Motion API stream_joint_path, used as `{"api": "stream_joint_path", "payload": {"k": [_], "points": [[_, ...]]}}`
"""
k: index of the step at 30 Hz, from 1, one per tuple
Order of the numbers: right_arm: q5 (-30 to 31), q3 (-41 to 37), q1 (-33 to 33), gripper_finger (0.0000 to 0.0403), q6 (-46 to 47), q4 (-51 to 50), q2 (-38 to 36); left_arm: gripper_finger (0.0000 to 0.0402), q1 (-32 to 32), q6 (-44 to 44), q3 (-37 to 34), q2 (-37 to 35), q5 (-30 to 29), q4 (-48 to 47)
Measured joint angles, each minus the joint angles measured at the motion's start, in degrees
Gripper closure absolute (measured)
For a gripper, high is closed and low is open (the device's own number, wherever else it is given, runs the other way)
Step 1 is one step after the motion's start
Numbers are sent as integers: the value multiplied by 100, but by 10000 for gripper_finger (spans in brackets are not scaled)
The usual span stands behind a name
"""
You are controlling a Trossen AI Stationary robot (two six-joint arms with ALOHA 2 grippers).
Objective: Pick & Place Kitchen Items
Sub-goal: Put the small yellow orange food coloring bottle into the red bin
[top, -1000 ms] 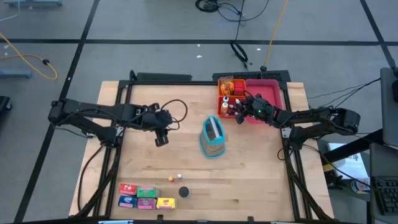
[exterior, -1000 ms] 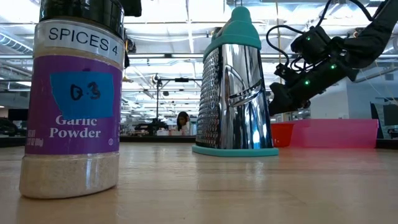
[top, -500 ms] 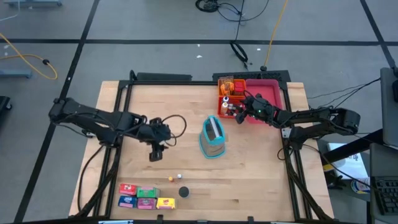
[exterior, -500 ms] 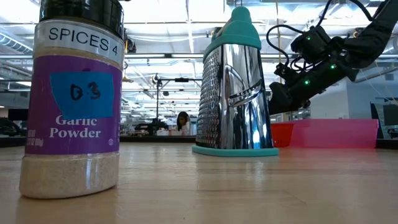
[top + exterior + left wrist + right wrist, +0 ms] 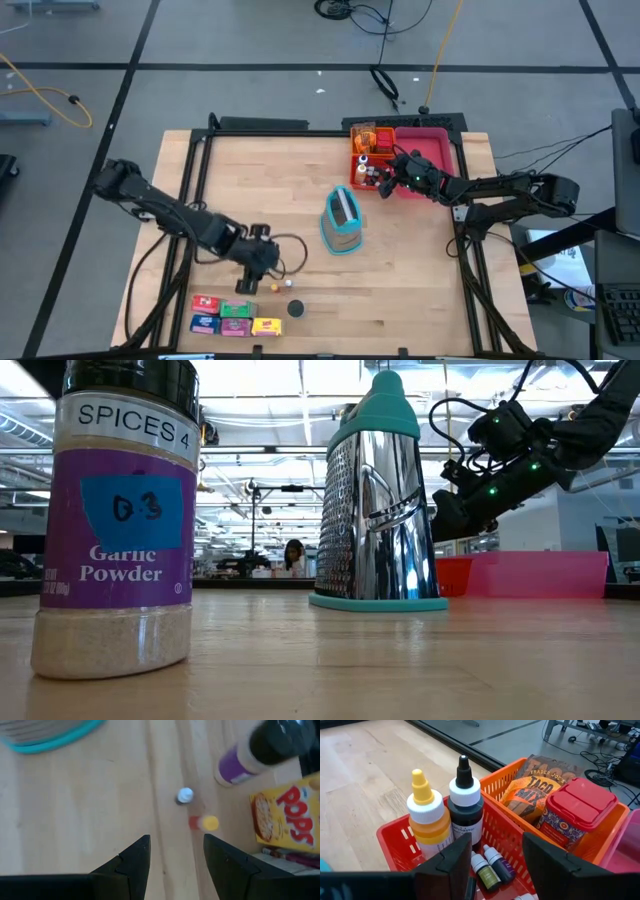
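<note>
Left claw (image 5: 243,286) has swung from mid-table down toward the near edge over the last second; it now sits just above the loose items. Its fingers are parted with nothing between them. In the left wrist view the gap lines up on a tiny bottle with a yellow cap (image 5: 204,823) standing upright, with a white-capped bottle (image 5: 185,796) just beyond it. Reads as lining up for a pick; descent started.

Right claw (image 5: 492,865) hasn't moved: it hovers over the red basket (image 5: 395,837), jaws apart and empty. It opened within the last second, so I'd judge it just dropped something there. Basket holds a yellow dropper bottle (image 5: 427,822), a dark bottle (image 5: 465,810) and small vials.

Still to move, near edge: garlic powder jar (image 5: 120,520), red, blue, green and yellow boxes (image 5: 235,317). The yellow "Pops" box (image 5: 287,817) lies beside the jar.

Table (image 5: 420,270) is pale wood planks in a black frame; a teal-topped grater (image 5: 342,222) stands mid-table. The orange tray (image 5: 600,840) holds a taco mix packet (image 5: 540,785) and a red-lidded tin (image 5: 575,812). Behind: open lab with ceiling lights and a person far off.
</note>
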Motion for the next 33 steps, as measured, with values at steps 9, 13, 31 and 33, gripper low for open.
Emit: {"api": "stream_joint_path", "payload": {"k": [9, 13, 31, 33], "points": [[1, 0, 0, 234, 0, 0, 0, 220, -342, 276, -1, 570, -20, 238], [1, 1, 0, 234, 0, 92, 0, 220, -439, 279, -1, 681, -22, 529], [1, 4, 0, 234, 0, 216, 0, 220, -470, 351, 1, 1385, 327, 796], [-1, 4, 0, 234, 0, 216, 1, 220, -463, 359, 1, 1383, 393, 792]]}}
